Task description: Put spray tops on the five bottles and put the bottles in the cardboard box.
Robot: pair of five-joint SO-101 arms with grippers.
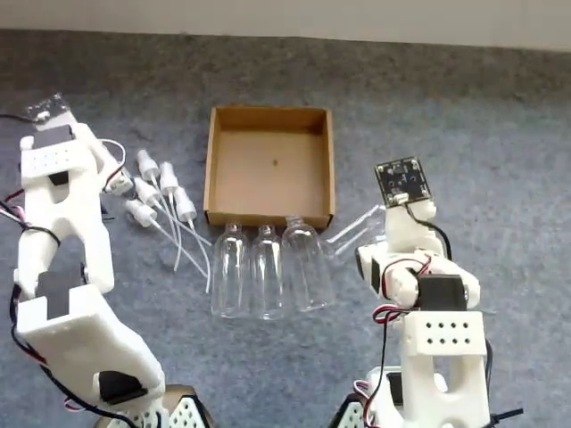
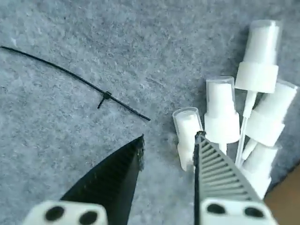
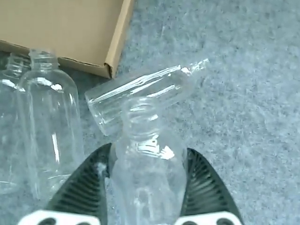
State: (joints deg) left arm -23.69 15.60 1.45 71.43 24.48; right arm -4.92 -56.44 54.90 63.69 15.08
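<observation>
Left gripper (image 2: 169, 137), jaws spread at lower centre, has the nearest spray top (image 2: 185, 125) at its right finger's tip; right gripper (image 3: 147, 151) pinches a bottle (image 3: 149, 180).

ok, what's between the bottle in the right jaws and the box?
A second bottle, lying crosswise just off the box corner, in front of the gripped bottle and its neck. The right wrist view shows it, and so does the high view.
</observation>
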